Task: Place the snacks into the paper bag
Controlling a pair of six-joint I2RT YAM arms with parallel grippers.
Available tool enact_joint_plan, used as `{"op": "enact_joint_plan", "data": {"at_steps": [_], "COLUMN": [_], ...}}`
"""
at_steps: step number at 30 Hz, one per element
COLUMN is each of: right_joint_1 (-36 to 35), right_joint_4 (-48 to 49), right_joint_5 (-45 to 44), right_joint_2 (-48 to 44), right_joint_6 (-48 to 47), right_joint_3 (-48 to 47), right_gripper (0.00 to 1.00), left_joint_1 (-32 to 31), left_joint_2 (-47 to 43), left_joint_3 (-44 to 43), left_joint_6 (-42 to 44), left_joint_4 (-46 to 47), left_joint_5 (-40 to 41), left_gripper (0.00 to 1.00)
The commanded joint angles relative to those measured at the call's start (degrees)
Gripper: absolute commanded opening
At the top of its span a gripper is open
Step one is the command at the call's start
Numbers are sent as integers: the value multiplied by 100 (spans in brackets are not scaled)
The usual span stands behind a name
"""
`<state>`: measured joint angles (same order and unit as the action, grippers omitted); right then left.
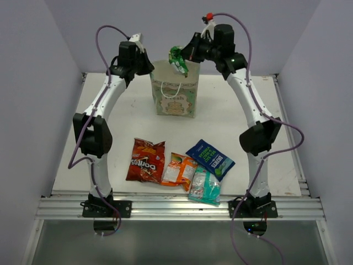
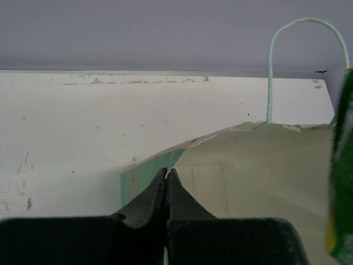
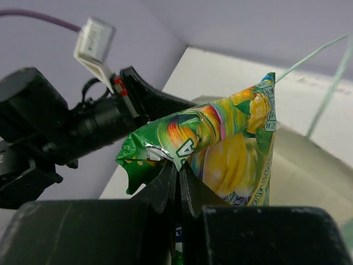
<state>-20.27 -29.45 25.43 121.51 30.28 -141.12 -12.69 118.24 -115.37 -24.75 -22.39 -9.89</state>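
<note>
The paper bag (image 1: 175, 96) stands upright at the back of the table, its green-patterned front facing me. My left gripper (image 1: 148, 65) is shut on the bag's left top rim; in the left wrist view the fingertips (image 2: 166, 174) pinch that edge, with the beige inside (image 2: 259, 171) open to the right. My right gripper (image 1: 186, 55) is shut on the green-yellow packet (image 1: 177, 59), which hangs just over the bag's mouth (image 3: 309, 171). In the right wrist view the packet (image 3: 231, 143) is crumpled between the jaws (image 3: 178, 165). A red Doritos bag (image 1: 146, 160), an orange-white packet (image 1: 179, 170), a dark blue packet (image 1: 210, 159) and a teal-white packet (image 1: 205, 186) lie flat near the front edge.
A string handle (image 2: 309, 33) arches above the bag's far rim. The left arm's wrist (image 3: 83, 127) sits close to the held packet's left. An aluminium rail (image 1: 176, 207) runs along the table's near edge, and pale walls enclose the sides and back.
</note>
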Motion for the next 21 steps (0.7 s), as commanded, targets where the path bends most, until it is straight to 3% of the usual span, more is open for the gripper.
{"op": "enact_joint_plan", "data": {"at_steps": [1,8,9,10,15,19,21], "right_joint_1": [-196,-249,-258,-258,-311,-450,-626], "right_joint_4": [994,626,486,441,-67,-552,-893], "right_joint_5": [1016,771,683,648,201,207,287], "right_joint_2": [100,136,110,66,-136,-584,-1049], "right_joint_6": [953,910,761,708,-72,-1039,-1959], "right_joint_3": [-12,505,541,568,-55,-144,328], "right_gripper": [0,0,8,26,52,52,53], "left_joint_1": [-93,-120,-129,-120,-120,-120,-120], "left_joint_2": [-327,-433,-433,-442,-407,-345,-328], "left_joint_3": [94,164,164,173,155,112,111], "left_joint_6": [-100,-82,-82,-91,-91,-109,-109], "left_joint_4": [-178,-160,-169,-152,-134,-116,-125], "left_joint_5": [-13,31,31,22,22,-13,-13], "left_gripper": [0,0,0,0,0,0,0]}}
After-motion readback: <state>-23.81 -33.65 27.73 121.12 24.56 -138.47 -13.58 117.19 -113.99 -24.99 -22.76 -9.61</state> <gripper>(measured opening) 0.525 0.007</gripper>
